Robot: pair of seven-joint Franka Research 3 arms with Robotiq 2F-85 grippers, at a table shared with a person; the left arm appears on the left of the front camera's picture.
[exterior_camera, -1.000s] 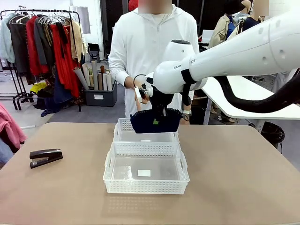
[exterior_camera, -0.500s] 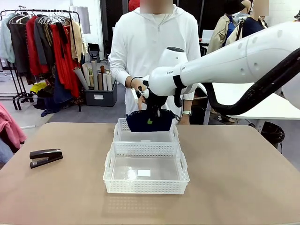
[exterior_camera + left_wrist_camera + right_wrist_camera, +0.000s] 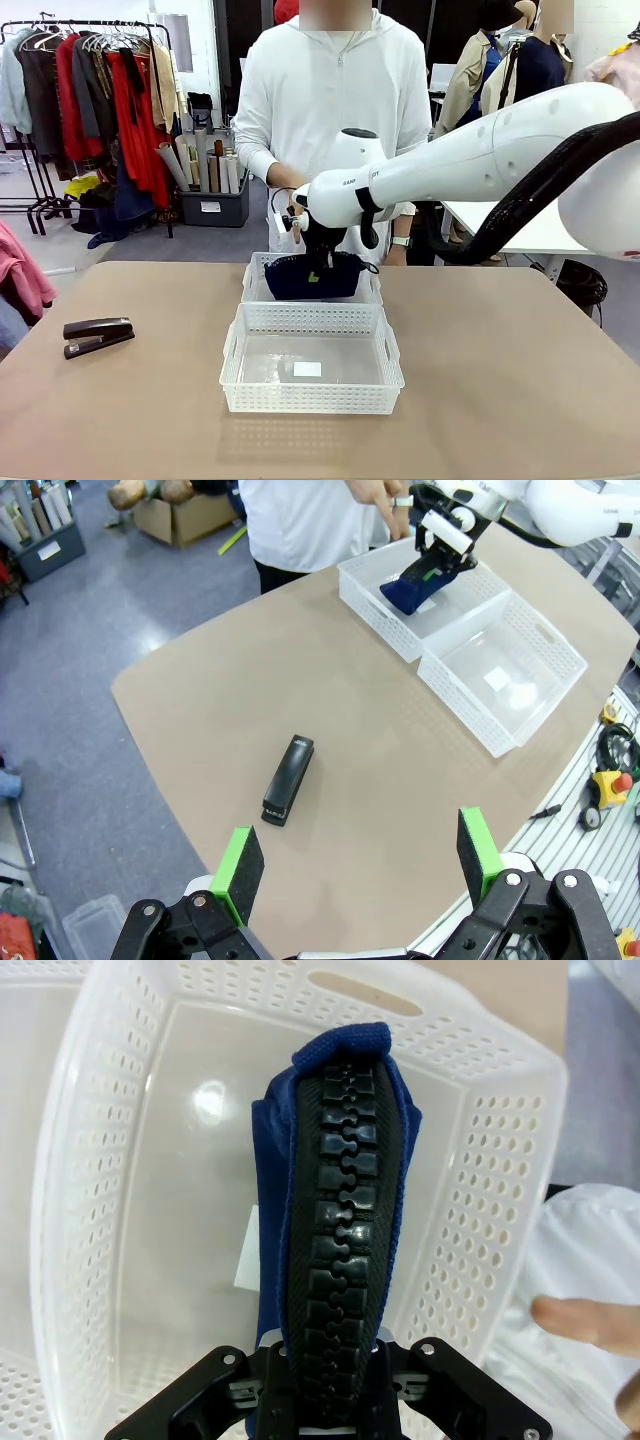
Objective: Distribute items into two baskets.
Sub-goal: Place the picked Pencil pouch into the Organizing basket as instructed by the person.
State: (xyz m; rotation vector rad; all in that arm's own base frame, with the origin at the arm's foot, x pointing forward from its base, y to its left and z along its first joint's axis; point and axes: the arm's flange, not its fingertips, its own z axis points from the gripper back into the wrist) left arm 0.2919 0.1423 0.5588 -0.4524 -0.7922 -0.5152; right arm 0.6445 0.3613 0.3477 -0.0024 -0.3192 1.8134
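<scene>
My right gripper (image 3: 318,262) is shut on the top of the dark navy zippered pouch (image 3: 312,278), whose lower part hangs inside the far white basket (image 3: 256,290). In the right wrist view the pouch (image 3: 340,1210) hangs edge-on from the gripper (image 3: 325,1365), above that basket's floor (image 3: 170,1190). The larger near basket (image 3: 310,400) has nothing in it. The black stapler (image 3: 98,335) lies on the table at the left. In the left wrist view my left gripper (image 3: 358,855) hangs open high above the table, with the stapler (image 3: 288,778) below and ahead of it.
A person in white stands at the far edge, one hand (image 3: 291,205) close to my right gripper, and a finger (image 3: 585,1320) shows beside the basket. The brown table (image 3: 520,380) has free room on both sides of the baskets.
My right gripper has come down and slightly left with the pouch, from above the far basket to partly inside it. The stapler and both baskets have not moved.
</scene>
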